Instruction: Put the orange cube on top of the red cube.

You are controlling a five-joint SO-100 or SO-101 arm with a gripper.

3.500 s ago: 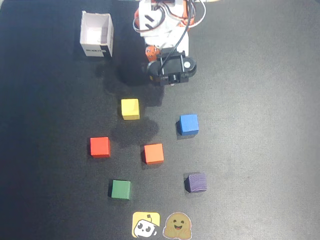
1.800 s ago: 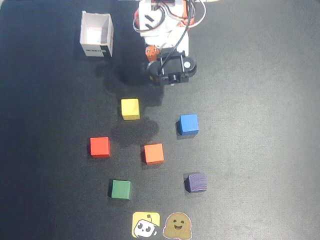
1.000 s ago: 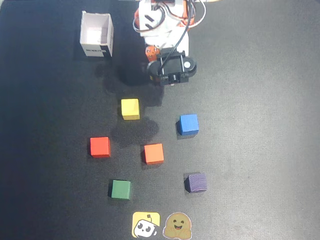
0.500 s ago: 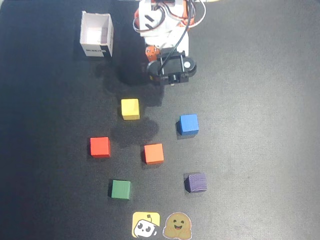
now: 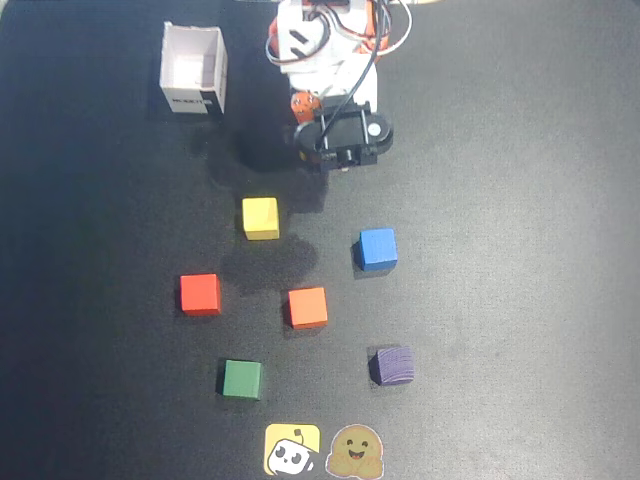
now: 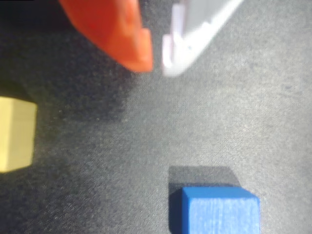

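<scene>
The orange cube sits on the black mat near the middle of the overhead view. The red cube sits apart to its left, about level with it. Neither shows in the wrist view. My gripper hangs near the arm's base at the top, well away from both cubes. In the wrist view the gripper has its orange finger and white finger nearly touching at the tips, with nothing between them, above bare mat.
A yellow cube and a blue cube lie between gripper and orange cube. A green cube and purple cube sit lower down. A white open box stands top left. Two stickers lie at the bottom edge.
</scene>
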